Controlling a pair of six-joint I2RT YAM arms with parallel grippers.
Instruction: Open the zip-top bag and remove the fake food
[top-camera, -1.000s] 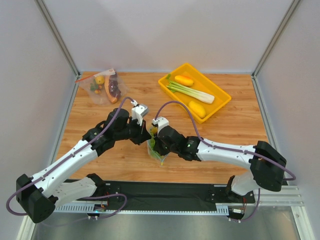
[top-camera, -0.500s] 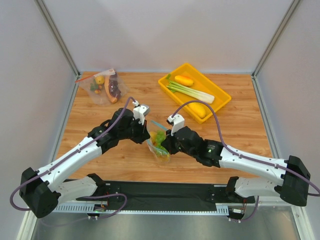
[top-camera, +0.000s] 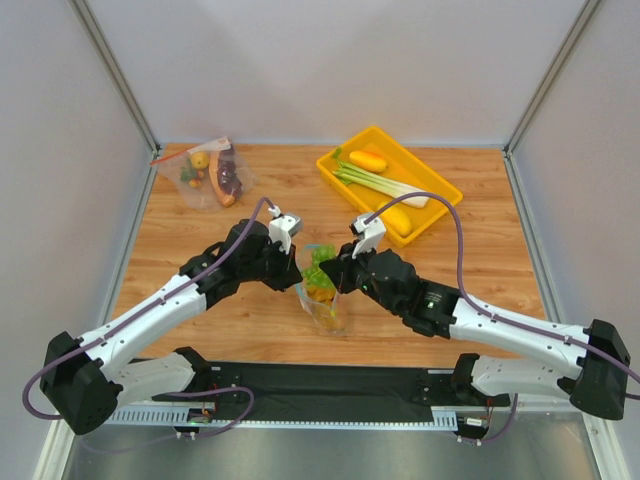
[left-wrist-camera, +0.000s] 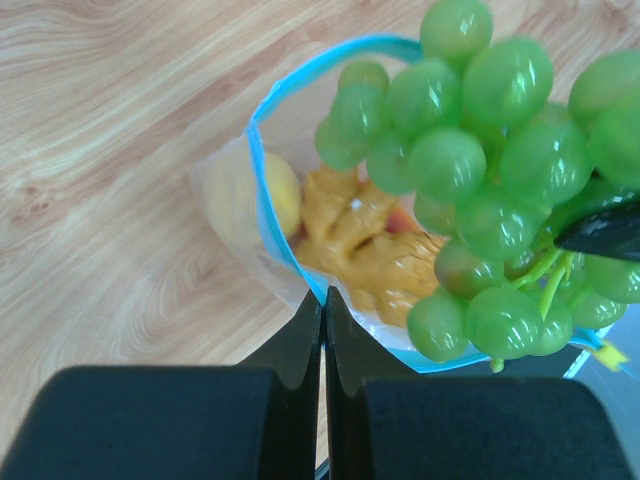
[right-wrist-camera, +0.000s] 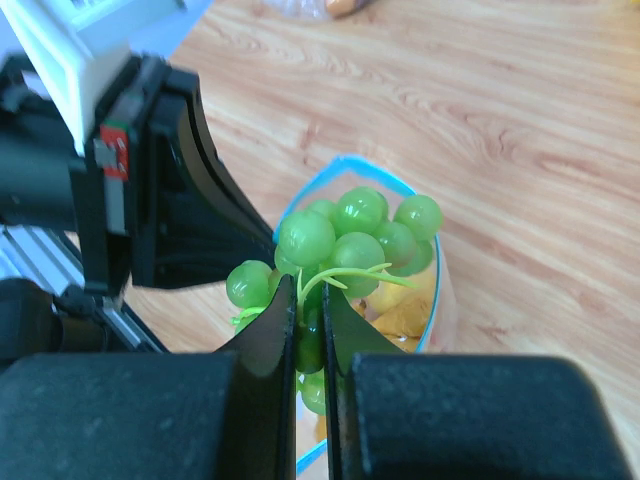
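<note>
The zip-top bag (top-camera: 328, 312) stands open on the wood in front of both arms, its light-blue zip strip (left-wrist-camera: 262, 215) spread wide. My left gripper (left-wrist-camera: 323, 292) is shut on the near edge of that strip (top-camera: 298, 278). My right gripper (right-wrist-camera: 308, 290) is shut on the stem of a bunch of green grapes (right-wrist-camera: 350, 235), which hangs just above the bag's mouth (top-camera: 319, 258). Inside the bag lie a lumpy orange piece (left-wrist-camera: 370, 250) and a round yellow piece (left-wrist-camera: 272, 195); a bit of red shows beneath them.
A second clear bag (top-camera: 210, 175) with a red-orange strip and food inside lies at the back left. A yellow tray (top-camera: 440, 210) at the back right holds a leek (top-camera: 385, 183), an orange piece and a yellow piece. Grey walls enclose the table.
My right gripper has risen out of the bag's mouth with the green grapes. The left gripper has kept its hold on the bag's rim.
</note>
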